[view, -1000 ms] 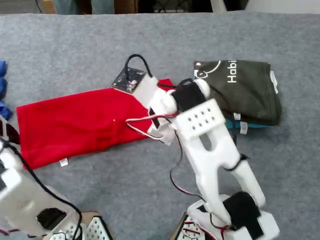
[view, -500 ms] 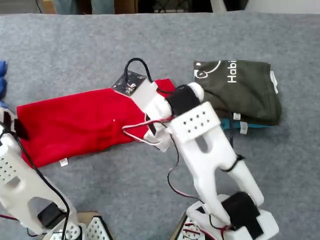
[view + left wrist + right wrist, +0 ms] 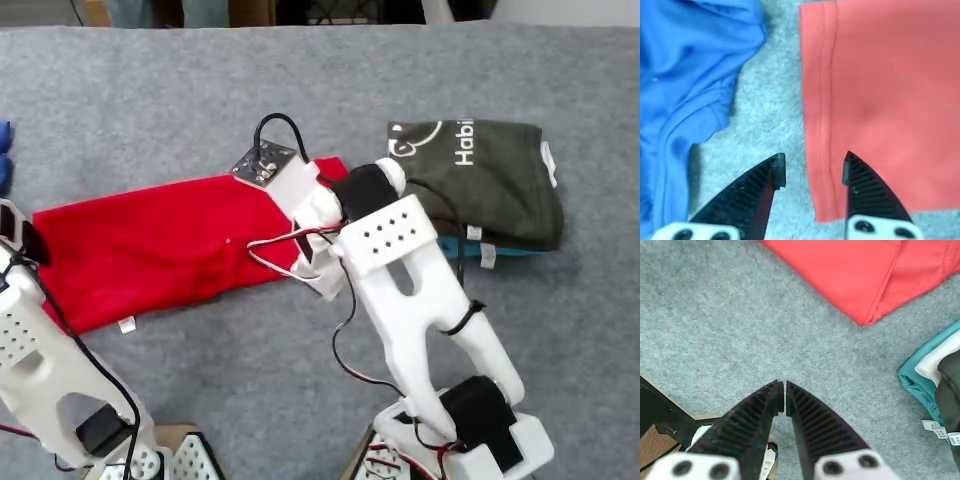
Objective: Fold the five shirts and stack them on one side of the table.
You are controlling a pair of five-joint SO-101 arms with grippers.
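Note:
A red shirt (image 3: pixel 160 245), folded into a long strip, lies left of centre on the grey table. My left gripper (image 3: pixel 811 169) is open at the strip's left end, its fingers either side of the hemmed edge of the red shirt (image 3: pixel 880 100). In the high view the left gripper (image 3: pixel 20 238) sits at that same end. My right gripper (image 3: pixel 784 388) is shut on nothing, above bare cloth near a corner of the red shirt (image 3: pixel 865 270). The right arm (image 3: pixel 385 235) hangs over the strip's right end. A folded stack topped by a dark green shirt (image 3: pixel 480 180) lies on the right.
A crumpled blue shirt (image 3: pixel 685 75) lies just beside the red strip's left end, at the table's left edge (image 3: pixel 4 160). A teal shirt (image 3: pixel 922 385) and a white one show under the green one. The arms' bases stand along the near edge.
The left arm has dipped and shifted a little at the red shirt's left end. The right arm has shifted only slightly over the strip's right end.

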